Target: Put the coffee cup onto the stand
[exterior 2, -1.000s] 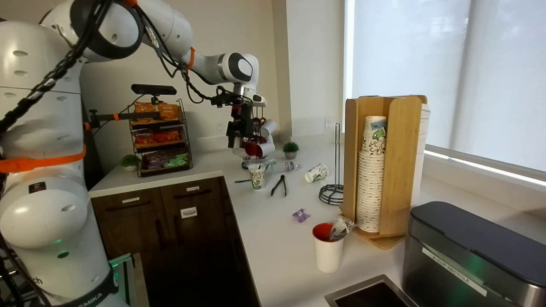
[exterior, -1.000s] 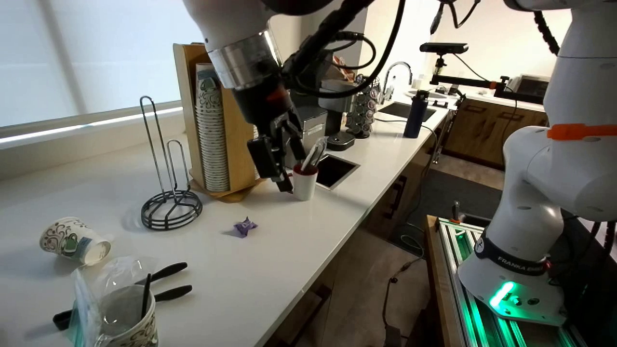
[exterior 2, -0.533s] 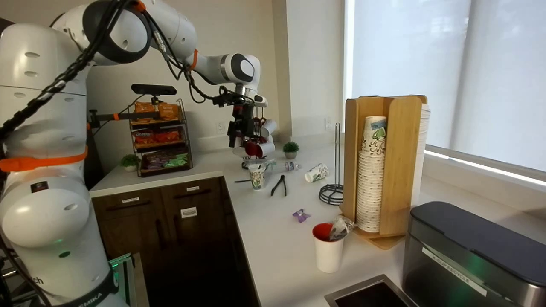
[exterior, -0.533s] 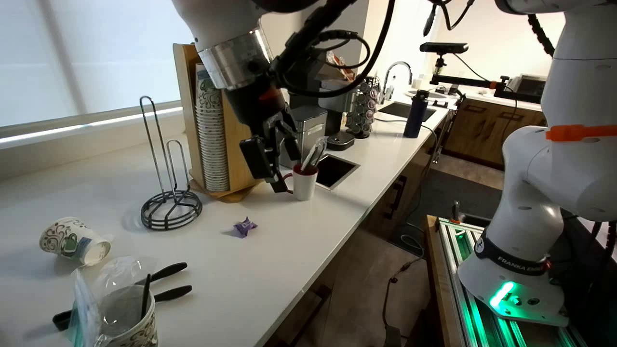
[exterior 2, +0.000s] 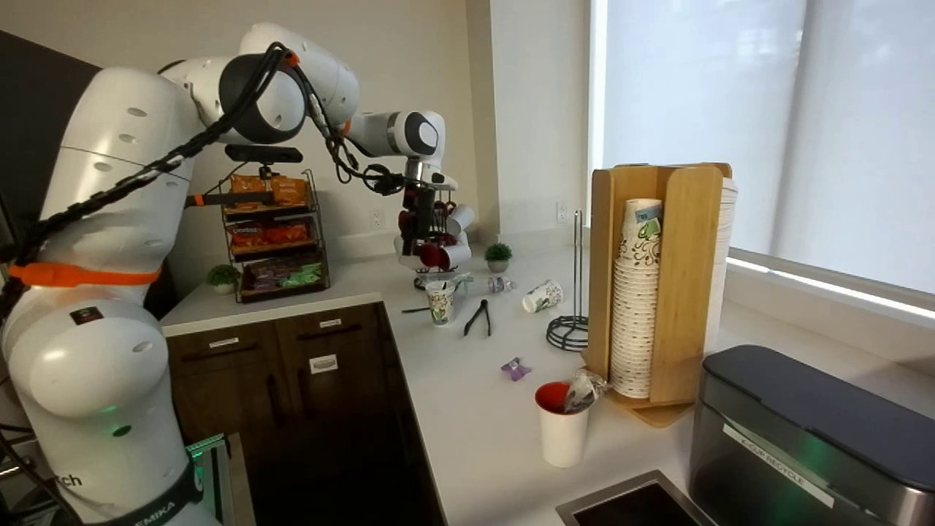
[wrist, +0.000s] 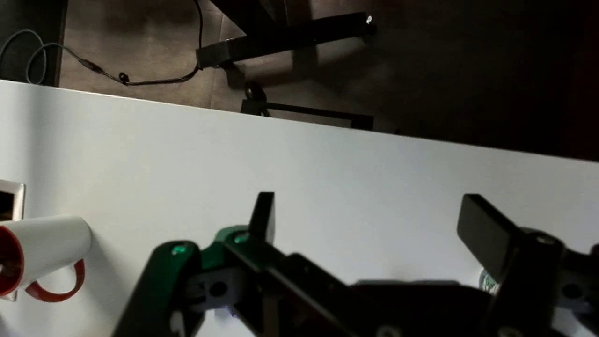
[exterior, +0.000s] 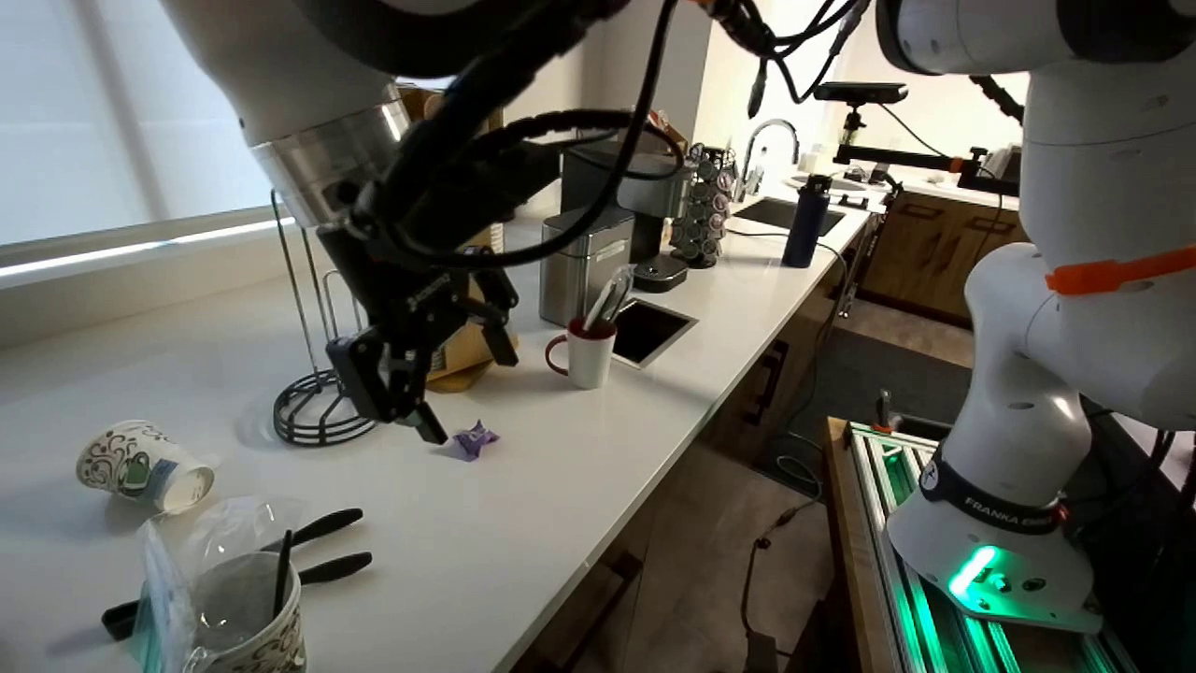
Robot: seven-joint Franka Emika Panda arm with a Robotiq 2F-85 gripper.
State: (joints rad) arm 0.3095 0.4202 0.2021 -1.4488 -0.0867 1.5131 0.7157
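Note:
The coffee cup (exterior: 140, 465) is a whitish paper cup with a dark leafy print. It lies on its side on the counter, also in an exterior view (exterior 2: 543, 296). The stand (exterior: 313, 432) is black wire with a round coiled base and tall upright loop, also in an exterior view (exterior 2: 566, 337). My gripper (exterior: 475, 393) hangs above the counter, in front of part of the stand, apart from the cup. In the wrist view the gripper (wrist: 367, 199) is open, with bare counter between its fingers. A patterned sliver (wrist: 487, 283) shows by a finger; I cannot tell which cup it is.
An upright printed cup (exterior: 266, 645) holding wrappers stands near black tongs (exterior: 327, 568). A purple wrapper (exterior: 476, 439) and a white mug with red inside (exterior: 590, 360) are on the counter. A tall wooden cup box (exterior 2: 683, 292) stands beside the stand. A metal bin (exterior 2: 811, 431) stands nearby.
In an exterior view my gripper has moved left and down, away from the white mug and across the stand's right side. The fingers stay open. The cup and stand have not moved.

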